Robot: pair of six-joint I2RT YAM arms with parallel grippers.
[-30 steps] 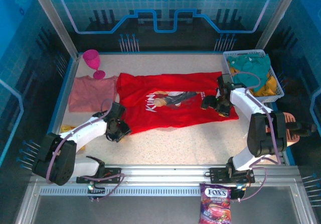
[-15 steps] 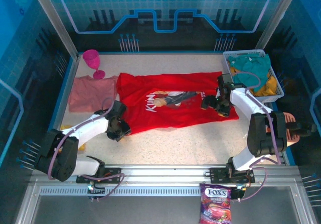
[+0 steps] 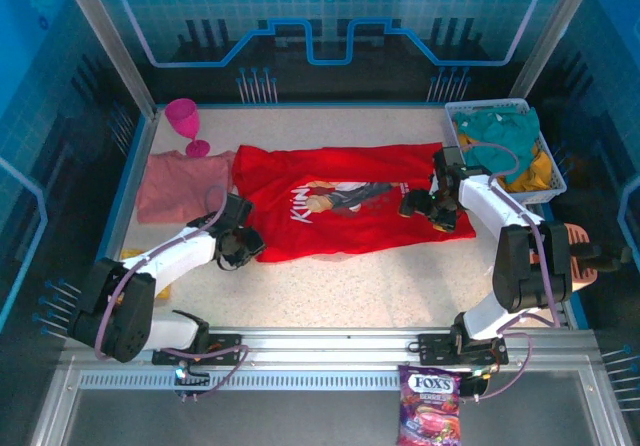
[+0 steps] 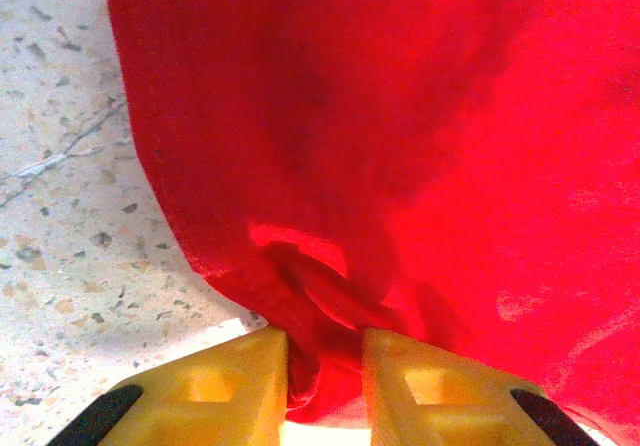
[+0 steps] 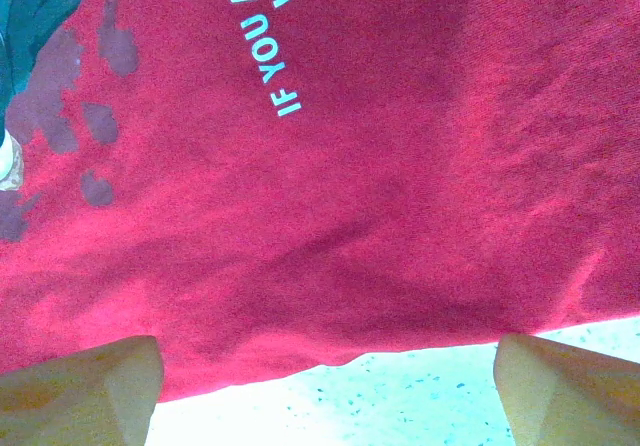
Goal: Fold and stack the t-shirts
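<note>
Red t-shirt (image 3: 340, 201) lies spread across the table (image 3: 380, 276), with the salmon-pink t-shirt (image 3: 180, 186) just beside its left end. Left arm (image 3: 175, 256) reaches low to the near-left hem. Left claw (image 4: 325, 351) is closing on a bunched fold of red cloth. Right arm (image 3: 490, 201) is bent over the right end. Right claw (image 5: 325, 356) is released, fingers wide above the hem.

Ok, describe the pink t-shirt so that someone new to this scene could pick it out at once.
Go to the speckled table's far left corner, where a magenta goblet stands. Right beside its foot lies the salmon-pink t-shirt, laid flat. The red t-shirt next to it is bigger, brighter and printed; this one is pale and plain.
</note>
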